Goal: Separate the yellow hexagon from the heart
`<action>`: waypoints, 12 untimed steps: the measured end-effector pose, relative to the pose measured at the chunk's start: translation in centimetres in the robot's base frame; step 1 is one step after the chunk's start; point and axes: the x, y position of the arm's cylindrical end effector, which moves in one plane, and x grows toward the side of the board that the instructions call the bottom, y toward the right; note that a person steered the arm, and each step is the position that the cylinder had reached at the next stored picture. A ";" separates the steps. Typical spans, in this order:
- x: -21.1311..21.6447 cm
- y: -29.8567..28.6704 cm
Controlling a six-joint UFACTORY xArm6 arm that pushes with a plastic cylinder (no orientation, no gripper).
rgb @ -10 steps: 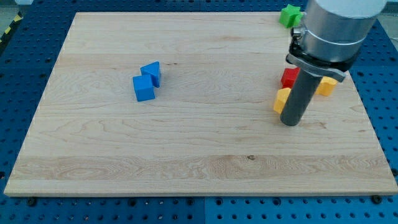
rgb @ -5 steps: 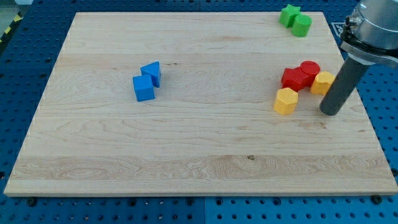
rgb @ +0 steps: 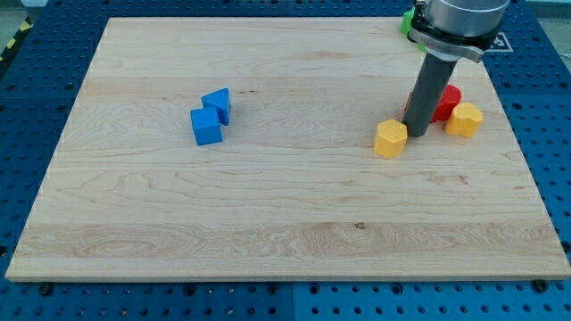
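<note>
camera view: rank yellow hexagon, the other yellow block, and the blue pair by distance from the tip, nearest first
From my tip:
1. yellow hexagon, just to the tip's left in the view, touching or nearly so.
2. other yellow block, on the view's right, past the red blocks.
3. blue blocks, far toward the view's left.

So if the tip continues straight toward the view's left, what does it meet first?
My tip would meet the yellow hexagon first; it looks already touching, though depth is unclear.
</note>
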 end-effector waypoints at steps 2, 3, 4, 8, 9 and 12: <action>2.1 -1.4; 2.2 -4.3; 2.2 -6.3; 5.8 -13.5; 6.6 -16.4; 8.5 -21.7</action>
